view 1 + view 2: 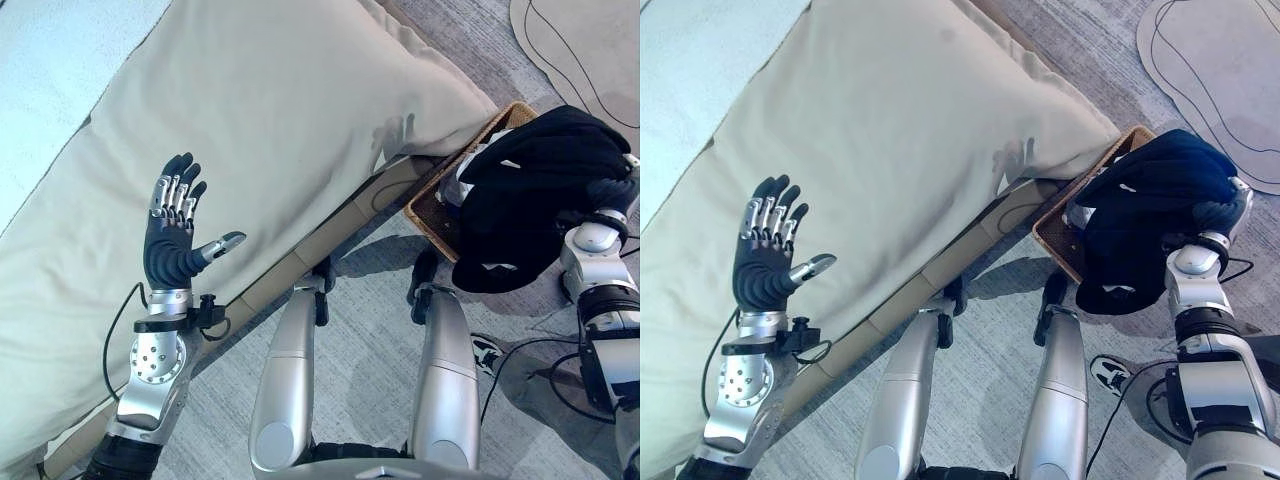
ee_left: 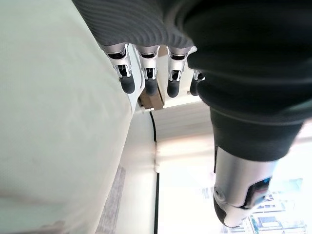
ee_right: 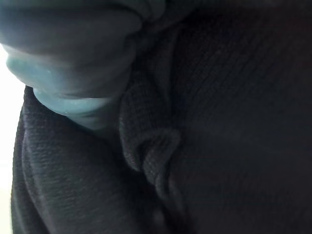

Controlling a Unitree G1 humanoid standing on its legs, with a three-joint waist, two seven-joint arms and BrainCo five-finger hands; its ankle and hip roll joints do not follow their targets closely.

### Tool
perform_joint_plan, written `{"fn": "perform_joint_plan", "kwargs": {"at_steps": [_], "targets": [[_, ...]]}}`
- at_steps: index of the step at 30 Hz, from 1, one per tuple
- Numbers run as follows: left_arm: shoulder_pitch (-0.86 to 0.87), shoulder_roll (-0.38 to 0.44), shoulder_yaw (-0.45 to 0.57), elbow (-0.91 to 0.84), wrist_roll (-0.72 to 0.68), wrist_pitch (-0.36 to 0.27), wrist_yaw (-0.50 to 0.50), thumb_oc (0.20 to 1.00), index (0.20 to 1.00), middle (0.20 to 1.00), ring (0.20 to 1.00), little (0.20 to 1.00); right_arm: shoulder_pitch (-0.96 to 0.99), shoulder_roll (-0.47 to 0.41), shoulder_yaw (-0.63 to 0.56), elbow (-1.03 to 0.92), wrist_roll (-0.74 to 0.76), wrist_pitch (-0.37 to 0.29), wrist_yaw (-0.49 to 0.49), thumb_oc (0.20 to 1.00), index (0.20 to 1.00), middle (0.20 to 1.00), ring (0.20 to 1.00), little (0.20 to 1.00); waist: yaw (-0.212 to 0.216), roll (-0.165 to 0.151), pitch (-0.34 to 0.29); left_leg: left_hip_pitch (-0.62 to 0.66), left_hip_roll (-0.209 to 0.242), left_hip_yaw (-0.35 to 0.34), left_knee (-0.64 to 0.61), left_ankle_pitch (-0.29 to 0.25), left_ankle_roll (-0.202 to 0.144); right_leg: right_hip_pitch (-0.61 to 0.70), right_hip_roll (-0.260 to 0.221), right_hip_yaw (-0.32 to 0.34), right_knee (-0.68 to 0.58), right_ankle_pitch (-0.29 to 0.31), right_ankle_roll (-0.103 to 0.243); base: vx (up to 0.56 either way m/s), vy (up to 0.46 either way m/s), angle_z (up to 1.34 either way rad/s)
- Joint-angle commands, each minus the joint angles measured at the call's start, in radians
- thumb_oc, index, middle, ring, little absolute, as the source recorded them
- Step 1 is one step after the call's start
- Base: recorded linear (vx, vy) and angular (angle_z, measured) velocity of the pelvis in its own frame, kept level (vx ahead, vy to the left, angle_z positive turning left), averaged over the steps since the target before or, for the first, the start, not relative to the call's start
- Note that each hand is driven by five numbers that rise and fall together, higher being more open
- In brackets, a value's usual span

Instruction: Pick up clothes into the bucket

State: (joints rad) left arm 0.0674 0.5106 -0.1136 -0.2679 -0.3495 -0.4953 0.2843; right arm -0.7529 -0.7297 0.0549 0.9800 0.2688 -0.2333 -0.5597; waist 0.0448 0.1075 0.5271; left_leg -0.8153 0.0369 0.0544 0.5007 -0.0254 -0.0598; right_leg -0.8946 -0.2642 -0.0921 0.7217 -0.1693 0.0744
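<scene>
Left hand (image 1: 172, 240) is up over the beige cushion (image 1: 260, 130), back toward the camera, fingers straight and spread, thumb out to the side, holding nothing. Left wrist view agrees: fingertips (image 2: 150, 87) in a row, extended, cushion just beside them, no contact visible.

Black garment (image 1: 535, 190) is bunched up over the woven basket (image 1: 437, 213), which sits on the grey carpet (image 1: 375, 290) just beside the cushion's lower corner. Part of the cloth hangs over the basket's near edge, the rest is draped over the right hand (image 1: 1223, 215). The ribbed cover at the wrist shows there; fingers are curled on the fabric, tips buried in it. Right wrist view is dark knit cloth (image 3: 219, 122) right up against the lens, with a fold in the middle and a light blue-grey piece (image 3: 73, 73) at one corner

Beige rug (image 1: 585, 50) with dark cables on it lies on the floor past the basket, well apart from it
</scene>
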Motion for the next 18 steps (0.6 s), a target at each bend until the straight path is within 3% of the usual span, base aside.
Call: {"fn": "perform_joint_plan", "kwargs": {"at_steps": [1,10,16,18], "targets": [[0.021,-0.002,0.01,-0.051,-0.008,-0.061,0.031,1.0,1.0,1.0,1.0,1.0,-0.045,-0.054,0.012,-0.06,0.016,-0.074,-0.069,0.2,0.2,0.2,0.2,0.2,-0.021,-0.023,-0.073,-0.036,0.004,-0.001,0.076,-0.05,0.02,0.043,-0.018,0.057,-0.05,0.063,0.049,0.0,0.0,0.0],[0.021,-0.001,0.002,-0.046,-0.001,-0.07,0.059,1.0,1.0,1.0,1.0,1.0,-0.063,-0.027,0.02,0.029,0.022,-0.067,-0.088,0.2,0.2,0.2,0.2,0.2,-0.013,-0.017,-0.057,-0.067,-0.001,0.0,0.086,-0.053,0.023,0.018,-0.021,0.064,-0.045,0.065,0.047,0.0,0.003,0.01],[0.004,0.014,-0.02,-0.046,-0.006,-0.069,0.047,1.0,1.0,1.0,1.0,1.0,-0.094,-0.004,0.069,0.22,0.023,-0.018,-0.029,0.2,0.2,0.2,0.2,0.2,-0.001,0.01,-0.036,-0.144,-0.013,0.004,0.141,-0.06,0.026,-0.062,-0.029,0.088,0.012,0.054,0.046,-0.04,0.017,0.07],[-0.008,0.017,-0.031,-0.05,-0.011,-0.074,0.044,1.0,1.0,1.0,1.0,1.0,-0.129,-0.027,0.084,0.297,0.01,0.011,-0.013,0.2,0.2,0.2,0.2,0.2,0.012,0.033,-0.035,-0.199,-0.023,0.007,0.176,-0.065,0.028,-0.124,-0.04,0.107,0.061,0.045,0.045,-0.05,0.016,0.05]]}}
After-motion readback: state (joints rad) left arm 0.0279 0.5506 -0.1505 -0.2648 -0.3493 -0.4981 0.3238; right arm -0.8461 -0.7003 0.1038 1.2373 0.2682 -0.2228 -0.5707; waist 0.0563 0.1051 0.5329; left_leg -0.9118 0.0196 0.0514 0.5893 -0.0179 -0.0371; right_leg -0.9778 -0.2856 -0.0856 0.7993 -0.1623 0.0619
